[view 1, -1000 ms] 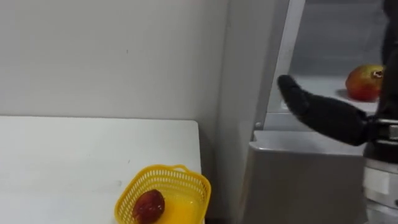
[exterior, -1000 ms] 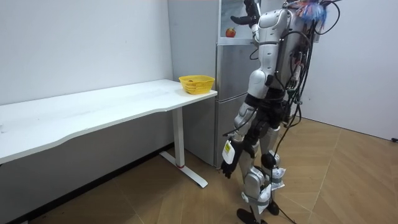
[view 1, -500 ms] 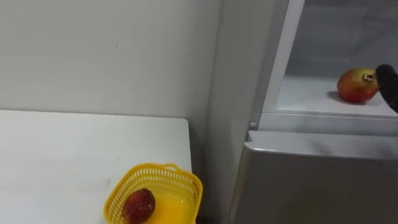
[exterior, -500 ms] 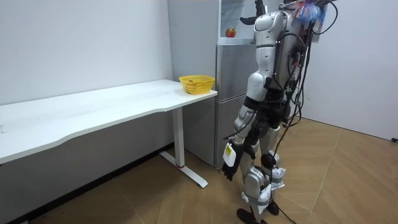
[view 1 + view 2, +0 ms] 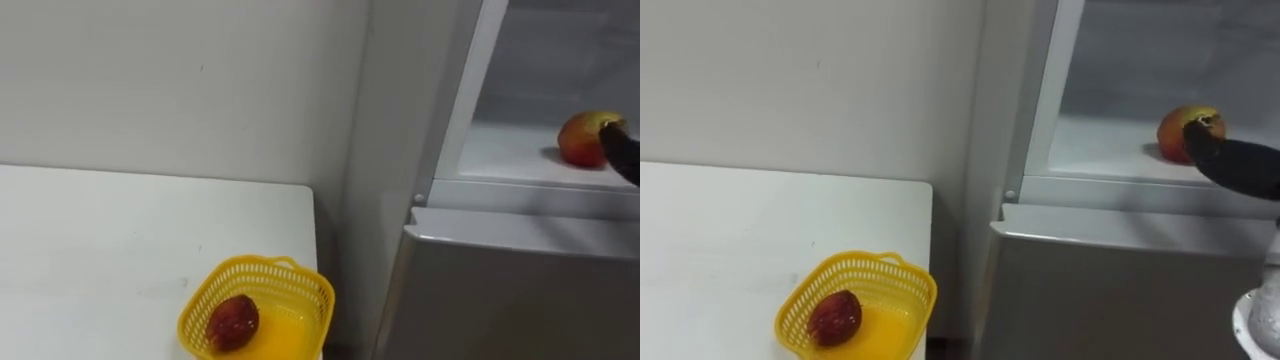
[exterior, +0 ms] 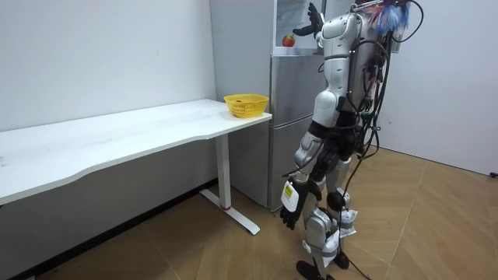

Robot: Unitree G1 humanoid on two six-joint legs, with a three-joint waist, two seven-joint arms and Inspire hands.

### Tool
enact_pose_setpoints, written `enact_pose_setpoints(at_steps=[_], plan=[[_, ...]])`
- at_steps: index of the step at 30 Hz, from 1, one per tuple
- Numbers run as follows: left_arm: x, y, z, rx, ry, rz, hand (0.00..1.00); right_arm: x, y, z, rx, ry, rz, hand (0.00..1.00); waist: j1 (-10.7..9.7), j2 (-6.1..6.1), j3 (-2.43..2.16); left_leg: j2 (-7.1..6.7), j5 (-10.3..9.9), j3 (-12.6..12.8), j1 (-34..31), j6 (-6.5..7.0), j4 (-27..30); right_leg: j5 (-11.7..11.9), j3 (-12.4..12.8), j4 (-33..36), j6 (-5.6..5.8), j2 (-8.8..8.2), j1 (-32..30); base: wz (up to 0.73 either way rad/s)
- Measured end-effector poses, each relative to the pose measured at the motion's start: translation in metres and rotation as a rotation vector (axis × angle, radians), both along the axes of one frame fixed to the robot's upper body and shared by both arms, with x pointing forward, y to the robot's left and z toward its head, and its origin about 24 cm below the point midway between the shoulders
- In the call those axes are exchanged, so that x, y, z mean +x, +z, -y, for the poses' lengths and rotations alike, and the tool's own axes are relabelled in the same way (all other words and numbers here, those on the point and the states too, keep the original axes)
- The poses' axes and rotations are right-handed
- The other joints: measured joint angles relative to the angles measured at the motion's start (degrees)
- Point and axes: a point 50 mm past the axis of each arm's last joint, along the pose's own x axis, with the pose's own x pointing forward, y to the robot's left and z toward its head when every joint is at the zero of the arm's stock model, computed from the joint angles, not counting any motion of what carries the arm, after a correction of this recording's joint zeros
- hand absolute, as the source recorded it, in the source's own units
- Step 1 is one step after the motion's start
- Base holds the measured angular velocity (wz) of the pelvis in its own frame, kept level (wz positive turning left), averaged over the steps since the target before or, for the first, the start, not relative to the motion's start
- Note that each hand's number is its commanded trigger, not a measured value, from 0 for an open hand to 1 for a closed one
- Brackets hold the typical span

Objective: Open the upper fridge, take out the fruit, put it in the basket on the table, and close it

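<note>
Right eye view: the upper compartment of the fridge (image 5: 1000, 120) stands open. A red-and-yellow fruit (image 5: 1178, 134) sits on its white shelf (image 5: 1100, 140), with bare shelf from the fruit's left to the frame. The right hand (image 5: 1232, 160) reaches in from the right with its fingers straight and released, holding nothing. Its dark tip overlaps the fruit's right side, and contact cannot be told; the rest of the hand is cut off at the edge. Below the shelf is the closed lower door (image 5: 1120, 300).

Left of the fridge, a yellow basket (image 5: 862, 258) sits at the corner of the table (image 5: 720, 240). It holds a dark red piece (image 5: 834, 317) whose kind is hard to make out.

Room view: the robot stands upright facing the fridge, with open floor (image 6: 436, 218) behind it. The left hand (image 6: 289, 204) hangs loose by the thigh.

A second ago the right hand lay lower, across the shelf's front edge, left of the fruit.
</note>
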Motion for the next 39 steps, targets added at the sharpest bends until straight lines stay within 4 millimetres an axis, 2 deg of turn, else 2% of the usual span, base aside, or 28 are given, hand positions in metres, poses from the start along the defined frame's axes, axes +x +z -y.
enact_pose_setpoints(at_steps=[3, 8, 10, 17, 22, 29, 39], plan=[[-0.001, 0.001, -0.002, 0.001, 0.019, -0.001, 0.00, 0.013, 0.009, 0.004, 0.043, 0.047, -0.025, 0.00, 0.36, -0.45, -0.21, 0.00, 0.00, -0.03, 0.08, 0.01, -0.07, 0.00, -0.07, -0.02, 0.00, -0.01, 0.07, 0.00], [-0.004, 0.002, -0.007, 0.019, 0.027, -0.017, 0.00, 0.028, 0.008, 0.015, 0.077, 0.057, -0.123, 0.00, 0.82, -1.51, -0.63, -0.04, 0.00, -0.56, -0.22, 0.01, -0.18, 0.00, -0.29, -0.15, 0.00, 0.01, 0.25, 0.05], [-0.005, 0.002, -0.008, 0.023, 0.030, -0.024, 0.00, 0.033, 0.008, 0.014, 0.074, 0.069, -0.144, 0.00, 0.79, -1.57, -0.64, -0.07, 0.00, -0.73, -0.39, 0.01, -0.23, 0.00, -0.48, -0.15, 0.00, -0.01, 0.10, 0.05], [-0.005, 0.005, -0.014, 0.040, 0.044, -0.010, 0.00, 0.050, 0.000, 0.029, 0.093, 0.027, -0.268, 0.00, 1.06, -1.86, -0.49, -0.21, 0.04, -1.77, -0.86, -0.02, 0.06, 0.00, -1.57, -0.16, 0.00, -0.16, -0.19, 0.07], [-0.004, 0.007, -0.019, 0.055, 0.082, 0.005, 0.00, 0.049, 0.000, 0.034, 0.082, 0.021, -0.285, 0.00, 1.00, -1.89, -0.50, -0.26, 0.04, -1.86, -1.18, -0.01, -0.02, -0.01, -1.66, -0.18, 0.01, -0.18, -0.25, 0.00], [0.002, 0.010, -0.023, 0.072, 0.085, 0.042, 0.00, 0.045, 0.011, 0.044, 0.040, 0.001, -0.283, 0.00, 1.03, -2.00, -0.56, -0.26, 0.05, -1.87, -1.08, 0.00, -0.03, -0.01, -1.64, -0.16, 0.02, -0.19, -0.21, 0.00], [0.005, 0.013, -0.027, 0.090, 0.076, 0.066, 0.00, 0.043, 0.014, 0.046, 0.028, -0.002, -0.285, 0.00, 0.77, -2.86, -0.52, -0.28, 0.07, -1.86, -1.23, 0.02, 0.06, -0.01, -1.66, -0.06, 0.01, -0.26, -0.15, 0.00]])
